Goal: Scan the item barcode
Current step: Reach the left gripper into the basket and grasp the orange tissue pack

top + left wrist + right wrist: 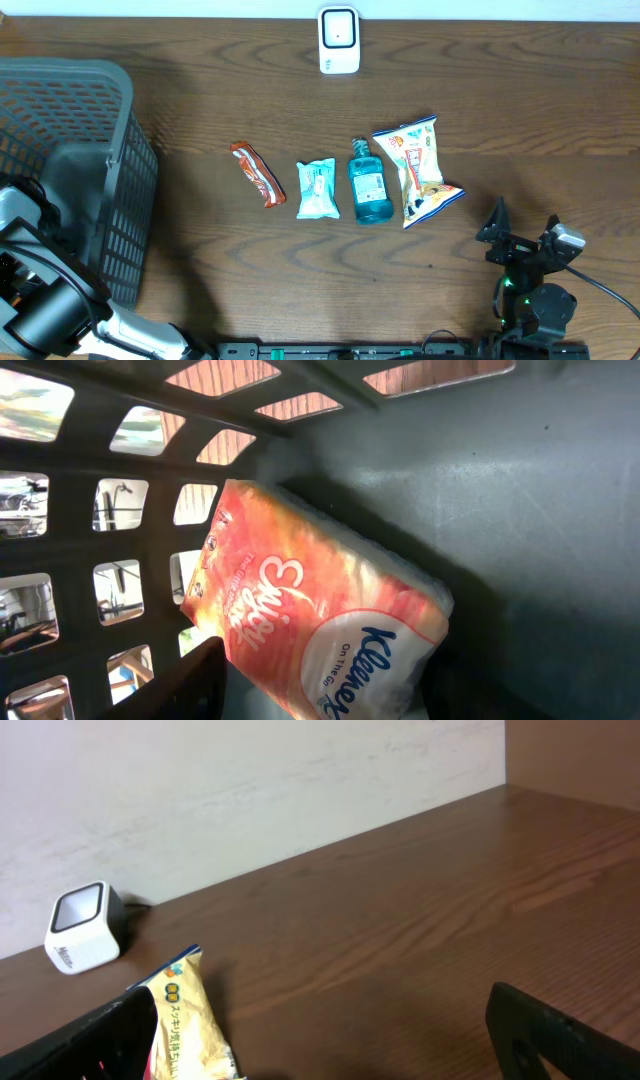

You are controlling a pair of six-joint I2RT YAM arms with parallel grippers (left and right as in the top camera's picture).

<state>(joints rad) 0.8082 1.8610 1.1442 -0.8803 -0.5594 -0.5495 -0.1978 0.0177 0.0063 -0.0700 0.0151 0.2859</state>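
Note:
A tissue pack (pixel 320 610), orange and white with "Kleenex" printed on it, lies on the floor of the dark grey basket (pixel 520 480). My left gripper (pixel 315 698) is down inside the basket with the pack between its jaws. One dark finger (pixel 190 680) sits against the pack's left edge; the other finger is lost in shadow. From overhead my left arm is seen reaching into the basket (pixel 70 110). The white barcode scanner (pixel 339 40) stands at the table's far edge, also in the right wrist view (pixel 82 927). My right gripper (pixel 523 228) rests open near the front right, holding nothing.
A row of items lies mid-table: a red-brown snack bar (pixel 258 173), a light blue packet (pixel 317 188), a blue bottle (pixel 367 183) and a yellow snack bag (pixel 418 170). The bag (pixel 185 1020) lies just beside my right gripper's left finger.

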